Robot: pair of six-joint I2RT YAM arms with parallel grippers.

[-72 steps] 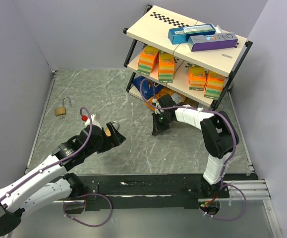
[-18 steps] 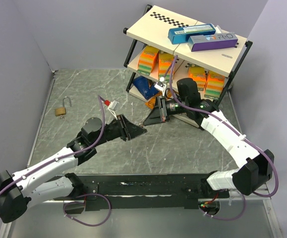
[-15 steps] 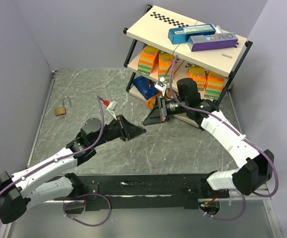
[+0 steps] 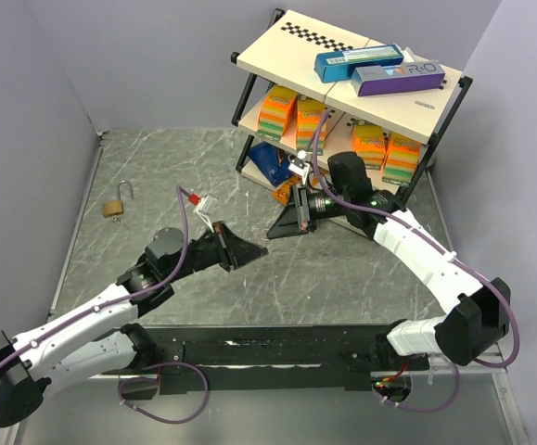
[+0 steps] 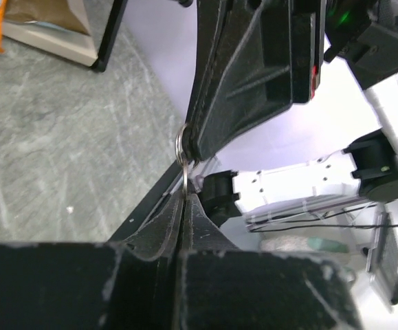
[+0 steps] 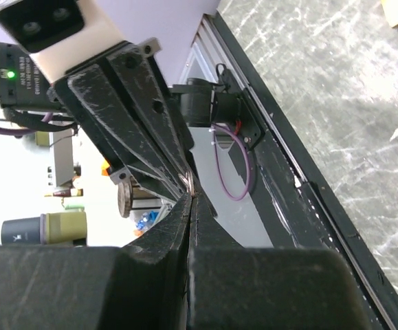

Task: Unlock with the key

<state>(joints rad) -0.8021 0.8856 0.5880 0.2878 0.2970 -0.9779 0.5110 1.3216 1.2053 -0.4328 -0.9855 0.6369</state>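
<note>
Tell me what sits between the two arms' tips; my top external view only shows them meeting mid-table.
Observer: The left wrist view shows a thin metal piece, apparently the key, edge-on and pinched in the shut left fingers.
Operator: And the right side?
Observer: The key's small ring sits at the tip of the shut right fingers; whether they pinch it is unclear.
</note>
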